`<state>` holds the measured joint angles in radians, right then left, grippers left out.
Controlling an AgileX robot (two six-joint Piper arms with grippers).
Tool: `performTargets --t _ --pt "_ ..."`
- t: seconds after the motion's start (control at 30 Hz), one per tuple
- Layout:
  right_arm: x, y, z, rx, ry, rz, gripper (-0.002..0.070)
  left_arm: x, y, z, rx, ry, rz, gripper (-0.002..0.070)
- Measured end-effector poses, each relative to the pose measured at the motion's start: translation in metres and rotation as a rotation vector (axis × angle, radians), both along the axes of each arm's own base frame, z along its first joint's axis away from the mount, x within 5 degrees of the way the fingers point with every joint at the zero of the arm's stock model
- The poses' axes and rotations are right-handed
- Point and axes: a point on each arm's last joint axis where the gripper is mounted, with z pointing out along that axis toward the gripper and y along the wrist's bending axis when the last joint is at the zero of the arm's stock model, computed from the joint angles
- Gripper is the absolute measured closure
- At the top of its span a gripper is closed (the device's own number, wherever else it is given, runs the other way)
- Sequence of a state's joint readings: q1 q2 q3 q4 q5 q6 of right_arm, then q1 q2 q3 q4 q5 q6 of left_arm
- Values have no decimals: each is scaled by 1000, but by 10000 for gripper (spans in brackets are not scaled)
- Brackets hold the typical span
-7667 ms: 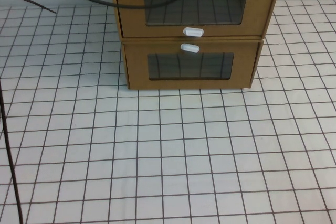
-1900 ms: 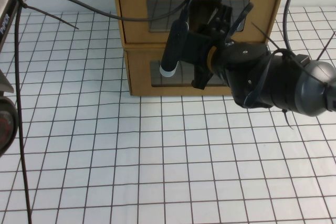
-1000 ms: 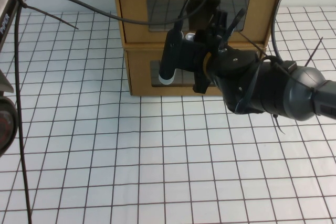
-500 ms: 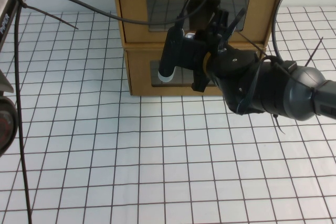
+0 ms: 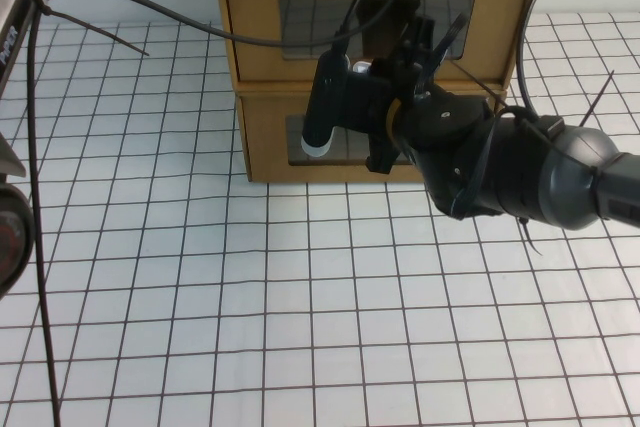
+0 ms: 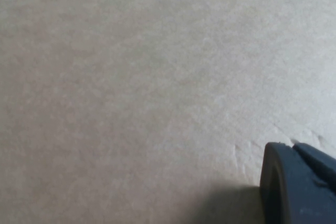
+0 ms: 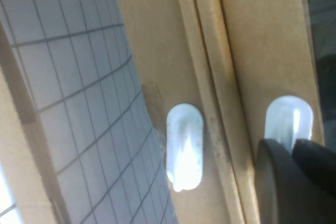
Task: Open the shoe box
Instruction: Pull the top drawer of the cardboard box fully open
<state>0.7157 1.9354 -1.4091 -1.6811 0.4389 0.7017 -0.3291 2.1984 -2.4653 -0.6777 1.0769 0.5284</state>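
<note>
Two brown cardboard shoe boxes with dark windows stand stacked at the back of the table, the upper box (image 5: 500,17) on the lower box (image 5: 265,137). Each front carries a white handle. My right gripper (image 7: 294,153) is pressed against the upper box's front, its fingers (image 7: 273,182) shut on the upper handle (image 7: 287,119). The lower handle (image 7: 184,148) is free beside it. From above, the right arm (image 5: 500,162) hides the lower handle, and only a bit of the upper handle (image 5: 362,68) shows. My left gripper (image 6: 296,184) rests on plain cardboard (image 6: 131,87), apparently the top of the upper box.
The white gridded table (image 5: 300,327) stretches out in front of the boxes. Black cables (image 5: 150,2) cross the upper left and run down the left edge. Part of the left arm (image 5: 15,7) shows at the far left.
The right gripper's fingers have closed onto the upper handle over the last second. The arm itself has barely moved, and the boxes look unchanged.
</note>
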Motion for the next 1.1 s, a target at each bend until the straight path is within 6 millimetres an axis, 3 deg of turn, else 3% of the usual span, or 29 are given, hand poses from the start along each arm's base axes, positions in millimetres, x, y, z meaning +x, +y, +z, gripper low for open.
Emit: performTargets --t 0.2,0.47,1.1 --pt "-4 3 0 -17 -2 12 661 -1 0 0 -5 17 3 678" --pt "-30 -2 1 -40 15 44 662 -2 0 -1 -8 47 11 678" --pt "-148 -8 7 -27 87 104 664 -5 2 0 2 92 21 678"
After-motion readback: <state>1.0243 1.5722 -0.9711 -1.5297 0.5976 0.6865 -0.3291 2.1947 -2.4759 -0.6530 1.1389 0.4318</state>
